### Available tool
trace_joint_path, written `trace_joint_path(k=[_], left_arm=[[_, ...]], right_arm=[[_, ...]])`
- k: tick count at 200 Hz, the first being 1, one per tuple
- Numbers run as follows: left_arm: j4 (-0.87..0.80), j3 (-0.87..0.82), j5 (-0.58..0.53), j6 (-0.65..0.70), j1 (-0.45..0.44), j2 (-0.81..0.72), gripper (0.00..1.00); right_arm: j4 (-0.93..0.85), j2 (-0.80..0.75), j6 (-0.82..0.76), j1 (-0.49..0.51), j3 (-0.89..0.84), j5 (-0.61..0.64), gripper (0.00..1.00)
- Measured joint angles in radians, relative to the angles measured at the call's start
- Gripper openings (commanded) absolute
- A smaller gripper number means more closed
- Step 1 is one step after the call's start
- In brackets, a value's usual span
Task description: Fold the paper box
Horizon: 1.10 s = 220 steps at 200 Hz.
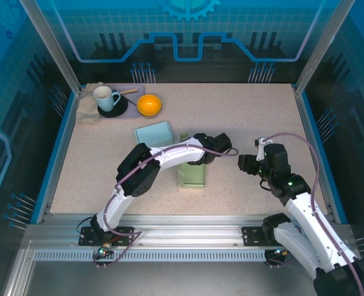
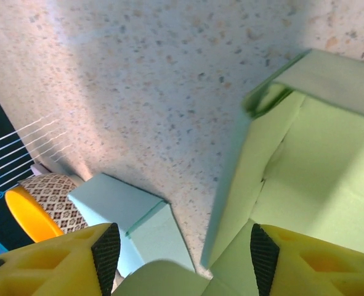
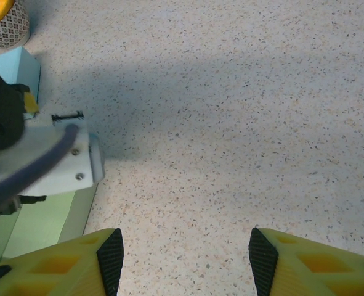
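The pale green paper box [image 1: 191,174] stands partly folded in the middle of the table, half hidden under my left arm. In the left wrist view its raised wall and inner panels [image 2: 311,166] fill the right side, and a rounded green flap [image 2: 157,280] lies low between the fingers. My left gripper [image 1: 198,140] [image 2: 180,253] is open over the box's far end, with neither pad pressing on the flap. To the right of the box, my right gripper [image 1: 246,163] [image 3: 185,256] is open above bare tabletop, with the box edge [image 3: 40,225] at its left.
A light blue box [image 1: 154,133] [image 2: 123,206] sits just behind the green one. At the back left are a white mug [image 1: 106,97], an orange bowl [image 1: 149,105] [image 2: 28,216] and a folded cloth [image 1: 88,110]. My left arm's wrist [image 3: 46,160] is close to my right gripper.
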Motion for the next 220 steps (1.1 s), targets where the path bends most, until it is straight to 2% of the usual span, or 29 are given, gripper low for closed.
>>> trace_joint_path(k=[53,88,122,154,167,187,220], left_arm=[[-0.005,0.092,0.043,-0.069,0.000,-0.039,0.64],[-0.037,0.231,0.086,-0.164,0.004,-0.055,0.65],[-0.114,0.380,0.110,-0.339,0.029,-0.080,0.70],[-0.230,0.402,0.114,-0.567,0.081,-0.167,0.78],[-0.264,0.368,0.119,-0.662,0.103,-0.224,0.79],[-0.277,0.212,0.148,-0.787,0.126,-0.356,0.82],[-0.221,-0.079,0.282,-0.950,0.123,-0.554,0.82]], right_arm=[[-0.026,0.000,-0.030,0.000,0.001,0.002,0.59],[-0.042,0.000,-0.047,-0.001,0.022,-0.012,0.60],[-0.042,0.003,-0.060,-0.002,0.060,-0.037,0.60],[-0.042,0.027,-0.068,-0.002,0.091,-0.063,0.60],[-0.042,0.041,-0.069,-0.002,0.105,-0.072,0.60],[-0.040,0.060,-0.072,-0.002,0.121,-0.090,0.60],[-0.036,0.106,-0.109,-0.002,0.147,-0.147,0.65]])
